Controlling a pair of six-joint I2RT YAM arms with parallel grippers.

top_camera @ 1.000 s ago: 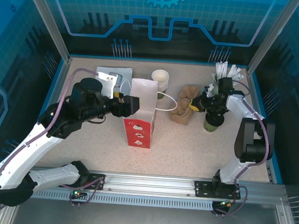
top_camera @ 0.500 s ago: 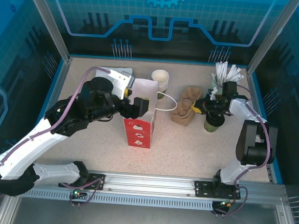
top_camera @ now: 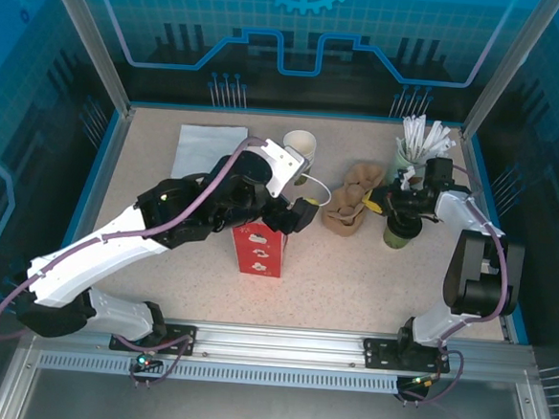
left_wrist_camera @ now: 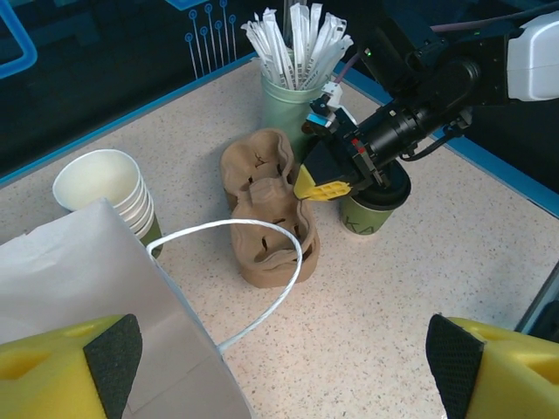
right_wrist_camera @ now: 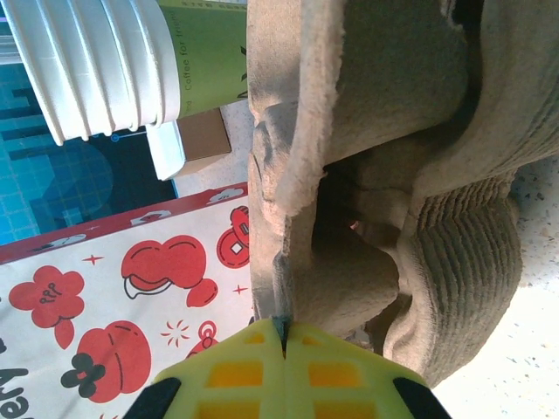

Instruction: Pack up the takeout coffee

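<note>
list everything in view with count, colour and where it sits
bag: one, white over red print, table centre
cup stack: one, white rims, green sides, behind bag
carrier: one, brown, right of bag
lidded cup: one, green, dark lid, right of carrier
stick pot: one, pale green, white sticks, far right
sheet: one, white, far left
table: one, speckled beige
left pincer: open, yellow, by bag's right side
right pincer: shut on carrier's edge, yellow
</note>
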